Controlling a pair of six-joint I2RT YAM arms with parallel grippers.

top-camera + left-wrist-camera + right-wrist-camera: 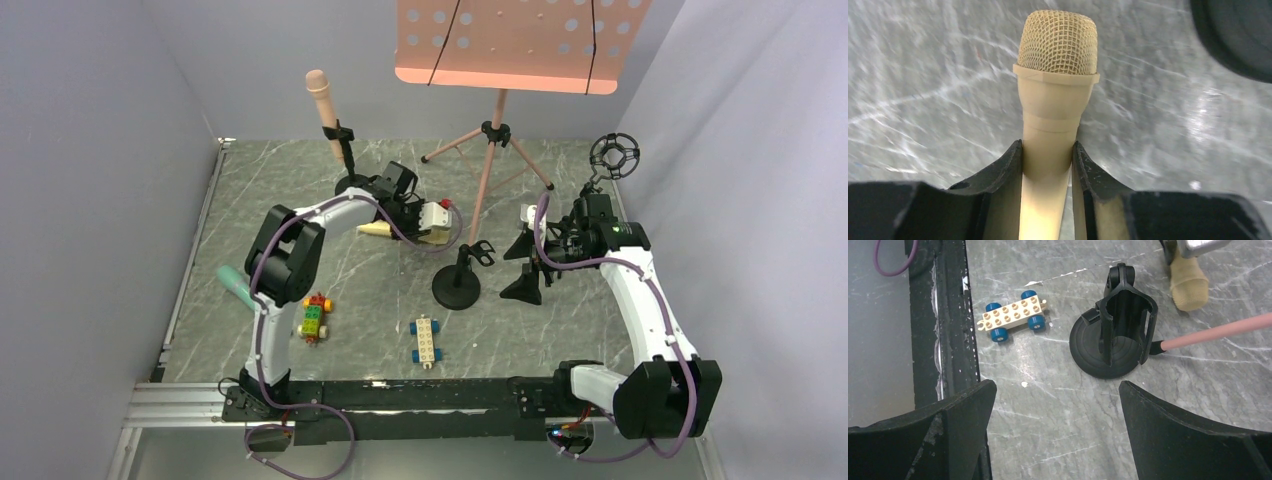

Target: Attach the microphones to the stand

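The pink microphone (320, 95) stood clipped upright near the far edge. The yellow microphone (1055, 100) was gripped mid-table; the teal microphone (234, 285) lay by the left edge.

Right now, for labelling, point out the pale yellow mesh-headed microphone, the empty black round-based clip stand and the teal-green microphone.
Pale yellow microphone (1057, 105): left wrist view, body below mesh head.
Black clip stand (1085, 352): right wrist view, round base.
Teal-green microphone (235, 287): top view, body.

Looks soft and even from overhead in the top view, with only faint shadows around the stand base (456, 290). Gets streaky with motion blur across the marble table (923, 100) in the left wrist view, plus whitish glare patches at right, but stays sharp on the pale yellow microphone (1055, 75). Goes dark and mushy on the close-up fingers (923, 440) in the right wrist view.
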